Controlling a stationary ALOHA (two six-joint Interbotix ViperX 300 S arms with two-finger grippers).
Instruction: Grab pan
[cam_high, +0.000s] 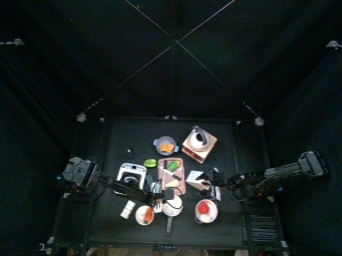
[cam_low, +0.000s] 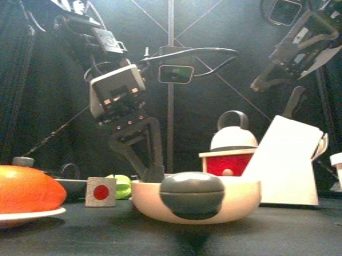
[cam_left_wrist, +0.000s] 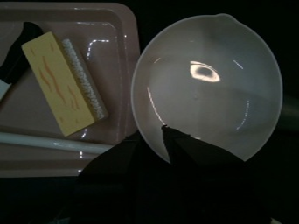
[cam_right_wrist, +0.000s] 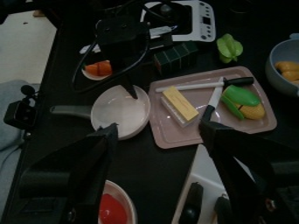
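Left pincer (cam_left_wrist: 149, 140) is down at the pan (cam_left_wrist: 211, 79). Its jaws are part open and hold nothing. In the left wrist view one jaw tip lies over the cream inside of the pan and the other sits outside the wall, so the jaws appear to straddle the near rim. I cannot tell whether either jaw touches it.

- Pan: directly ahead of the left pincer, bowl side toward it. The right wrist view shows the pan's thin dark handle (cam_right_wrist: 68, 110) running out on the side away from the pink tray (cam_right_wrist: 176, 136).
- Tray: just beside the pan, off to one side of the left pincer, carrying a toy egg sushi. Pan rim and tray edge look very close, perhaps touching.
- Right pincer (cam_right_wrist: 158, 144): wide open and empty, held high and well back from the pan. At rest.
- Front view: the left pincer (cam_low: 147, 165) hangs behind the cream pan, jaws apart. The pan is in plain view there.

Judgement on the grip:
- Seat the jaws deep enough that the wall sits well between the pads before shutting. A shallow bite on a thin curved rim will likely slip.
- Shut squarely across the wall, not at a slant.
- Lift slowly, since the handle's weight will probably tip the pan away from the pincer.
- Keep the outer jaw off the tray edge, or the tray may drag along.
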